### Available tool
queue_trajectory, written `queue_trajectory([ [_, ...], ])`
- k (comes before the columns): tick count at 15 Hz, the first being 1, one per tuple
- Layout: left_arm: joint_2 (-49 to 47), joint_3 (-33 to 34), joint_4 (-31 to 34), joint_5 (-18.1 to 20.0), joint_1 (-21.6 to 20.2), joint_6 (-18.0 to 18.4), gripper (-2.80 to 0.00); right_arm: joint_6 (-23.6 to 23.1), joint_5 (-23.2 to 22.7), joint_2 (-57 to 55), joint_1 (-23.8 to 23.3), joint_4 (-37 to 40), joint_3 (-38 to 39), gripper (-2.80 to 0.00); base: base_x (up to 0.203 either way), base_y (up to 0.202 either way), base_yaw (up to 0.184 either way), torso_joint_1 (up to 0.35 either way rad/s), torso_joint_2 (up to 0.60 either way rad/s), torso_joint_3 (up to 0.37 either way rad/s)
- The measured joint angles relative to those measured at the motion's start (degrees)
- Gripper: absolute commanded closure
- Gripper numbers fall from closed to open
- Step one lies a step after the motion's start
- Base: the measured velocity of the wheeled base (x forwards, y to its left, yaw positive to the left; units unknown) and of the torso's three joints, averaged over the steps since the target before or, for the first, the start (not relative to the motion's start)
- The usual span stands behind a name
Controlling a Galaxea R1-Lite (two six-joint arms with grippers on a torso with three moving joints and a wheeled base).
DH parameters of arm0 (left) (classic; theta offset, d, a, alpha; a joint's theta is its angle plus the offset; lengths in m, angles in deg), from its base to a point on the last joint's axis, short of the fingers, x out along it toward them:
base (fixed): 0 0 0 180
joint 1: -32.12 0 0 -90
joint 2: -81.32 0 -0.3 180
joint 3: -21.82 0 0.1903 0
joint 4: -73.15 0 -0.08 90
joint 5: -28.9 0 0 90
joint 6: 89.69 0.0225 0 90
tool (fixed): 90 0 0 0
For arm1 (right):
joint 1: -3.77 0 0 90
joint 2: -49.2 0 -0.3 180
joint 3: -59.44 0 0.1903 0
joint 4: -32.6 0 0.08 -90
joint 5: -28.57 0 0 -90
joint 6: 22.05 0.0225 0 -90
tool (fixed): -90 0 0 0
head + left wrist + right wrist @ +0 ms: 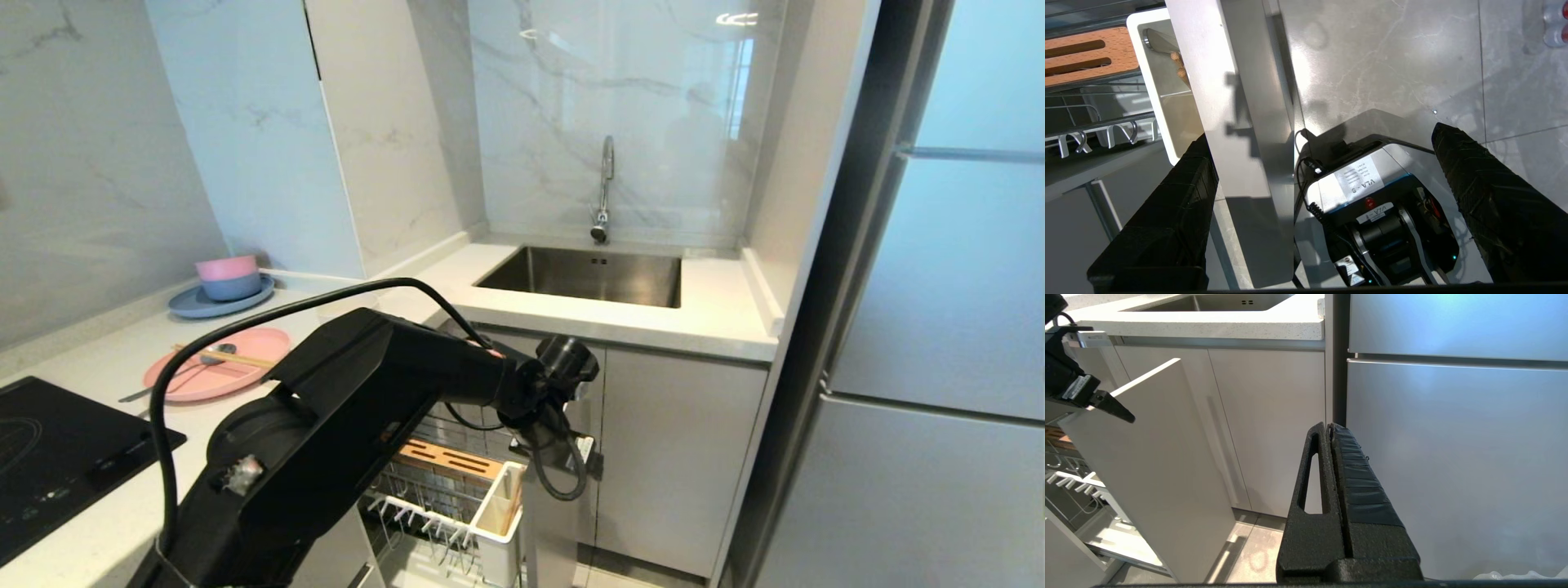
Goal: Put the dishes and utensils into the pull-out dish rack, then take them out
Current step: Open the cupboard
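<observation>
At the rack: your left gripper [1323, 143] hangs spread wide, straddling the front panel [1249, 122] of the pull-out dish rack [457, 490].
Parked: right gripper [1331, 430], fingers pressed together.
Countertop: pink plate [216, 363] bearing chopsticks [224, 356], apparently a spoon [171, 380].

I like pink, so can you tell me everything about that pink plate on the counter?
The pale-pink plate is large, round and flat with a low raised rim, and looks like matte plastic. It lies flat on the white countertop, between the black cooktop and the blue-grey plate that holds stacked bowls. A pair of light wooden chopsticks lies across it, and a grey metal spoon rests on it with its handle poking over the rim. No end effector touches it.
</observation>
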Motion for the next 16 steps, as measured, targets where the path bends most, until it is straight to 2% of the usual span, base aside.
queue_trajectory([
  [6,0.01,-0.78,0.05,0.22,2.27,0.00,-2.80,0.01,0.00,0.00,-0.05,-0.02,0.00,0.00,0.000,0.000,0.000,0.000,0.00,0.000],
  [12,0.12,-0.89,0.01,-0.16,2.66,-0.27,-2.80,0.01,0.00,0.00,0.00,0.00,0.00,0.00,0.000,0.000,0.000,0.000,0.00,0.000],
  [16,1.45,-0.28,0.11,-2.89,1.61,-1.22,-2.80,0.01,0.00,0.00,-0.05,-0.01,0.00,0.00,0.000,0.000,0.000,0.000,0.00,0.000],
])
